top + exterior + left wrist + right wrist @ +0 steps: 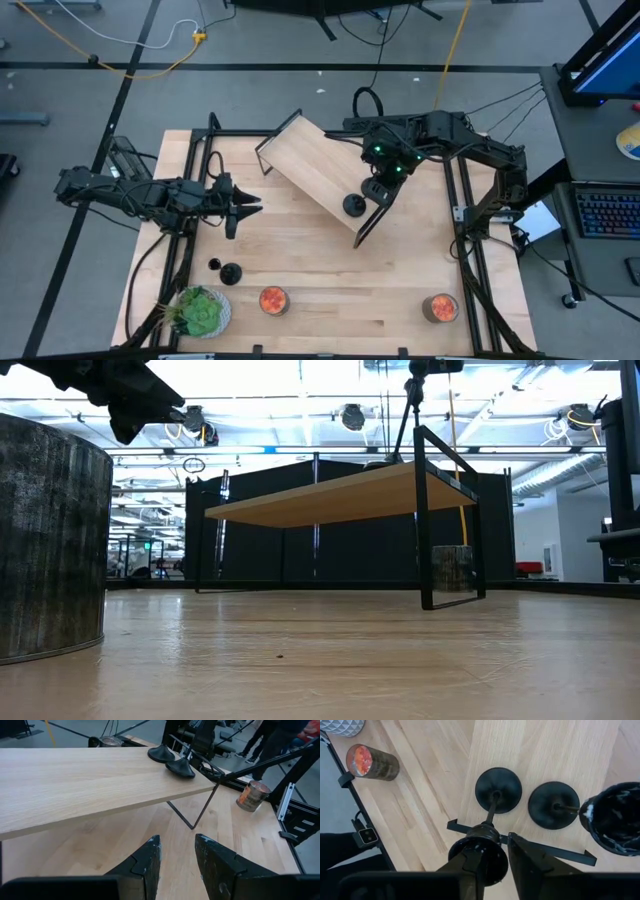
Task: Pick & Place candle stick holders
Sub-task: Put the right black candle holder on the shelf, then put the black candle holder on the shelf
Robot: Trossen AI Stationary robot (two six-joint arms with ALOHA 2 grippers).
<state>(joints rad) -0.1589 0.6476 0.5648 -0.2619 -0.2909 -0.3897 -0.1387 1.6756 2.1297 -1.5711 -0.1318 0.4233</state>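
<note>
Hovering over a candle stick holder (pixel 492 800), right gripper (pixel 492 851), partly open

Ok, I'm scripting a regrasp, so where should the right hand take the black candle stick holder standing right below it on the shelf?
Take the candle stick holder by its small cup top, bringing the right hand straight down. It stands upright on the shelf on a wide flat base, its stem is thin, and a second holder close beside it crowds any sideways approach.
</note>
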